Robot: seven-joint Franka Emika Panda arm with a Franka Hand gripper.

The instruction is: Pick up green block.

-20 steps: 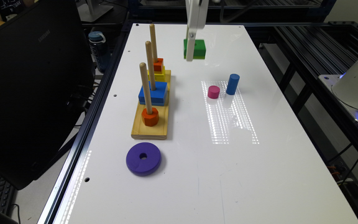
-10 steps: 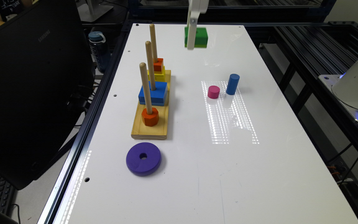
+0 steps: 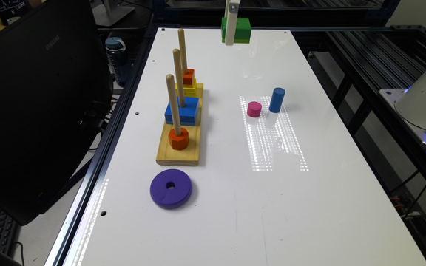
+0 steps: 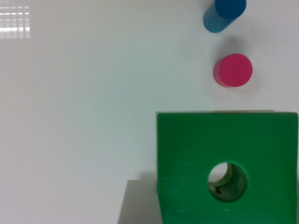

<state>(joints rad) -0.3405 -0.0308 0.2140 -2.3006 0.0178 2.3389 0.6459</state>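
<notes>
Green block: the green block (image 3: 239, 29) hangs at the top centre of the exterior frame, clear above the far end of the counter (image 3: 235, 207); in the wrist frame it fills the lower right (image 4: 224, 168), face-on, round hole showing.
End effector: the end effector (image 3: 231, 27) is clamped on the block, one white finger crossing its front face.
Progress: judged from the lift, the pick looks essentially done; at most a steady hold remains.
Nearby: pink cylinder (image 3: 254, 109) and blue cylinder (image 3: 277, 99) stand mid-frame on the counter.
Further out: peg board (image 3: 179, 147) centre-left, purple disc (image 3: 171, 188) lower left.
</notes>
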